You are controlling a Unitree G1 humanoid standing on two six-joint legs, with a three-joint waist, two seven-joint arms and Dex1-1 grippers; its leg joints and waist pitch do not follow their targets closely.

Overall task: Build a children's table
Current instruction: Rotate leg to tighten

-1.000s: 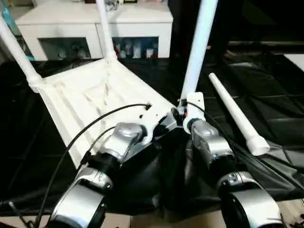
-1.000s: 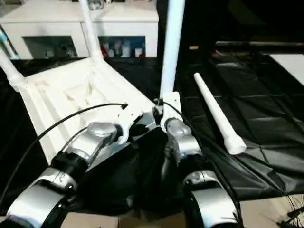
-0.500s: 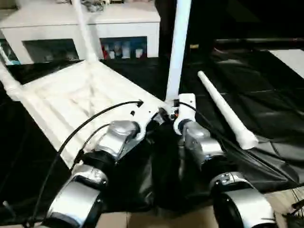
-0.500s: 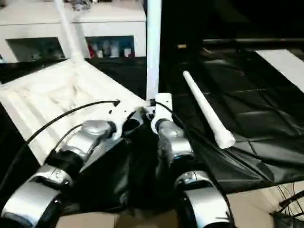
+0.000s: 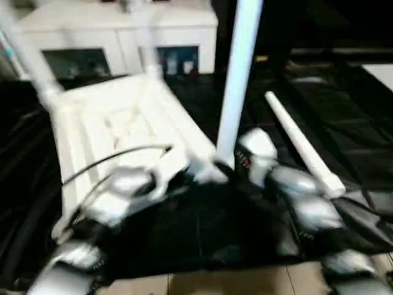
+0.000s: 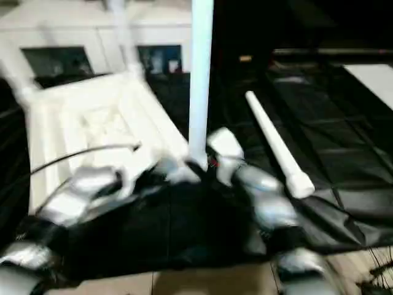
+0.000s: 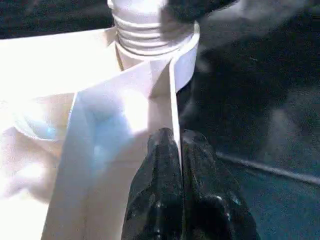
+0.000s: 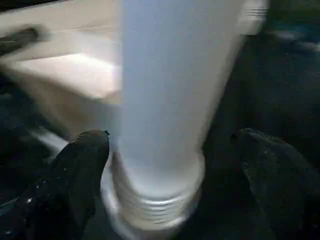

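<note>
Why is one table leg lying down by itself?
That loose leg lies flat on the black cloth, beside the upside-down table top. Two other legs already stand in corners, like the near leg. It looks unfinished, not broken.

Setting: indoor demonstration or test room, probably a lab rather than a home. Evidence: large work table draped in black cloth [image 5: 344, 117]; white cabinet [image 5: 116, 31] with glass doors holding small blurred items; pale floor [image 5: 245, 284].

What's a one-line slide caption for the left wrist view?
Left gripper pinches the tabletop's side wall just below the corner socket, where a leg's threaded end sits.
</note>
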